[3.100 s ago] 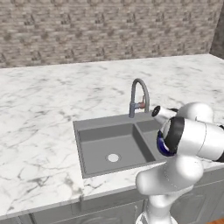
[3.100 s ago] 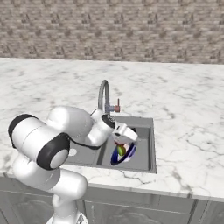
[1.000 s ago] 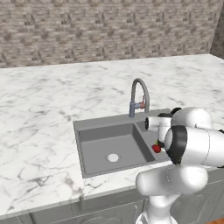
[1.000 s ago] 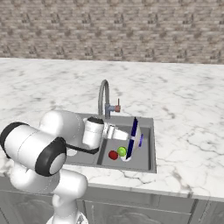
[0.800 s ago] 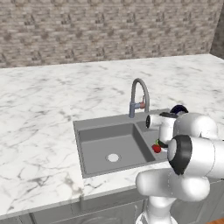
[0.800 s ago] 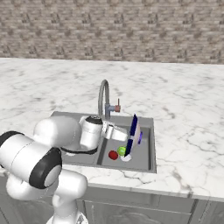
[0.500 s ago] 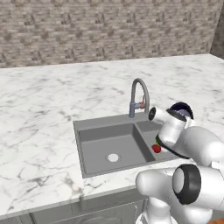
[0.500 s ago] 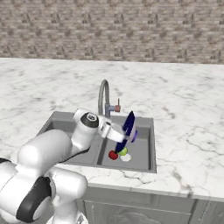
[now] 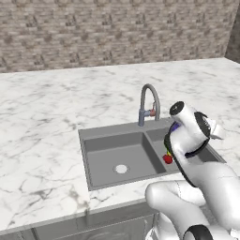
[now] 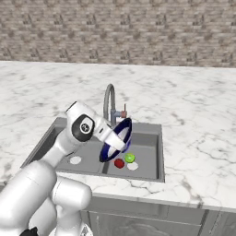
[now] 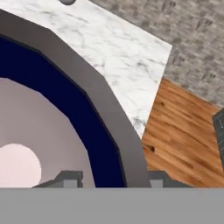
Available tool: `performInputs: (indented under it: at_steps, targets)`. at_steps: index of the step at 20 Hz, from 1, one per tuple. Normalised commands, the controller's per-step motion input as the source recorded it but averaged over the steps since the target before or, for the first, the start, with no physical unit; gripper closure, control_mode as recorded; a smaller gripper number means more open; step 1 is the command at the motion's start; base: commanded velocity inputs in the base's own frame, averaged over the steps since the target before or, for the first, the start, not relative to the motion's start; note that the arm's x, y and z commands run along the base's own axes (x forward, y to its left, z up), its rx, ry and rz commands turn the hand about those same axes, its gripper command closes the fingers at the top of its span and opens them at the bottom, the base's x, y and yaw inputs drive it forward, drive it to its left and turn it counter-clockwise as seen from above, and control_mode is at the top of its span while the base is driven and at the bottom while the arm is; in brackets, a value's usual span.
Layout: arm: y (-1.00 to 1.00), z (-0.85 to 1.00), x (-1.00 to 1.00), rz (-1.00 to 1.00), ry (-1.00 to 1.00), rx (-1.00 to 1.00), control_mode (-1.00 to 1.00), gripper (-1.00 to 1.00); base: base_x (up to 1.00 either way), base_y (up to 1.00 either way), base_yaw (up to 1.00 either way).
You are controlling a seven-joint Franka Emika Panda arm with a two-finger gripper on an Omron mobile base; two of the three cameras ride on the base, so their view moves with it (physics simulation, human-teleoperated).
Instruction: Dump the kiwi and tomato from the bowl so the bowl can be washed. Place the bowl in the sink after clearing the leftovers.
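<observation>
The jaws point(image 10: 115, 139) pinch the rim of the bowl point(image 10: 118, 137), which hangs tipped on edge over the right basin of the sink point(image 10: 159, 154), its dark blue rim standing nearly upright just in front of the faucet point(image 10: 109, 103); in the hand view the bowl point(image 11: 52, 118) shows its blue rim and pale inside close up between the two finger tips point(image 11: 70, 178). Below the bowl, on the floor of that right basin, the tomato point(image 10: 119, 163) lies just beside the kiwi point(image 10: 130, 158), the kiwi a little farther back and to the right, both near the round drain point(image 10: 133, 166). From the left base view the tomato point(image 9: 168, 159) shows on the basin floor beside the arm, with the sink point(image 9: 101, 133) and faucet point(image 9: 149, 102) set in the marbled surface point(image 9: 56, 103). Behind the sink the surface runs back to a brick wall point(image 10: 120, 32)
</observation>
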Motion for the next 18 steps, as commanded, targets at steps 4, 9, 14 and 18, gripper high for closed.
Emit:
performInputs:
  at_steps: [4,9,14,18]
  targets:
    - [0.35,0.17,-0.37,0.15,0.2,0.32,-1.0,1.0,0.0,0.0,0.0]
    - [0.83,0.0,0.01,0.15,0.1,0.34,-1.0,1.0,0.0,0.0,0.0]
    - [1.0,0.0,0.07,0.09,0.0,0.3,-1.0,1.0,0.0,0.0,0.0]
    - [0.96,0.0,0.43,0.01,-0.01,0.14,-1.0,1.0,0.0,0.0,0.0]
